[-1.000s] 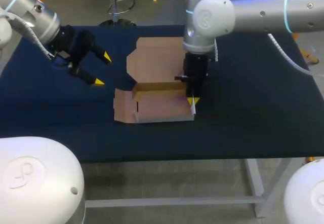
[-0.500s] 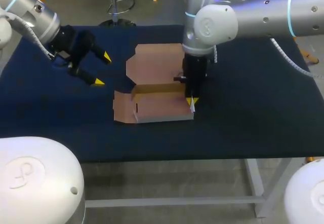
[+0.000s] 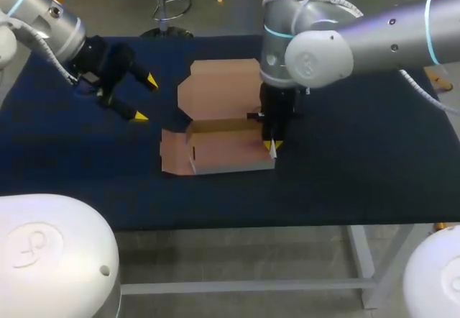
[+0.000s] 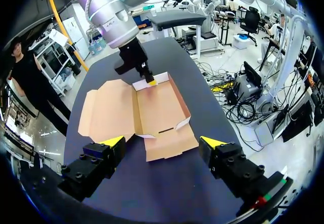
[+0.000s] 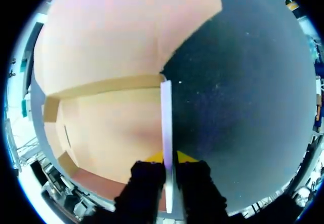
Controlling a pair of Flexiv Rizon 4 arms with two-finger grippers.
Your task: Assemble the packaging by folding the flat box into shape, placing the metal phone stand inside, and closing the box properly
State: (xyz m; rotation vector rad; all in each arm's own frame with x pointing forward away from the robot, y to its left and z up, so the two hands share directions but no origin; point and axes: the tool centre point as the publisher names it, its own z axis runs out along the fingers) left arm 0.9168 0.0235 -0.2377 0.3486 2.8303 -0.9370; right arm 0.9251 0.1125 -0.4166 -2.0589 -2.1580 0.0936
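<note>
Box (image 3: 223, 154) of brown cardboard, half folded, sits near the middle of the bench (image 3: 359, 152), its lid (image 3: 219, 88) lying open toward 12 o'clock and an end flap (image 3: 175, 161) flat at 9 o'clock. The right jaws stand at its 3 o'clock end, clamped on the upright side wall (image 5: 166, 127), with the tray's bare cardboard floor (image 5: 111, 127) just beside them. The left jaws hover wide apart above the bench, well off at the box's 10 o'clock.
</note>
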